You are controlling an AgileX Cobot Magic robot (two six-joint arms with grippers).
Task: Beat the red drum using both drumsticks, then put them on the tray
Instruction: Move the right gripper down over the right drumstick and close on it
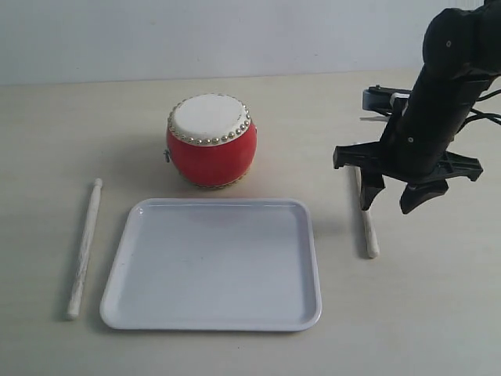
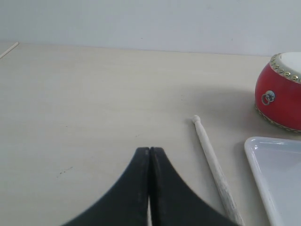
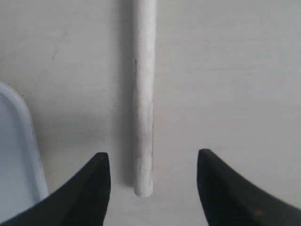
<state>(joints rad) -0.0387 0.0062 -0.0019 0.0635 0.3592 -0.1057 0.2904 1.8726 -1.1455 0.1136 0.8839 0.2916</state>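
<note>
The red drum (image 1: 211, 141) stands upright on the table behind the white tray (image 1: 213, 265). One drumstick (image 1: 84, 247) lies left of the tray; the left wrist view shows it as the drumstick (image 2: 216, 168) beside the drum (image 2: 281, 92) and tray corner (image 2: 277, 179). The other drumstick (image 1: 366, 223) lies right of the tray, partly hidden under my right gripper (image 1: 398, 197). That gripper (image 3: 153, 162) hangs open just above the stick's butt end (image 3: 143, 108), fingers on either side, not touching. My left gripper (image 2: 149, 151) is shut on nothing and is out of the exterior view.
The tray's rim (image 3: 21, 146) lies close beside the right gripper's one finger. Cables and a dark arm part (image 1: 383, 98) sit behind the right arm. A thin pale strip (image 2: 9, 49) lies at the far table edge in the left wrist view.
</note>
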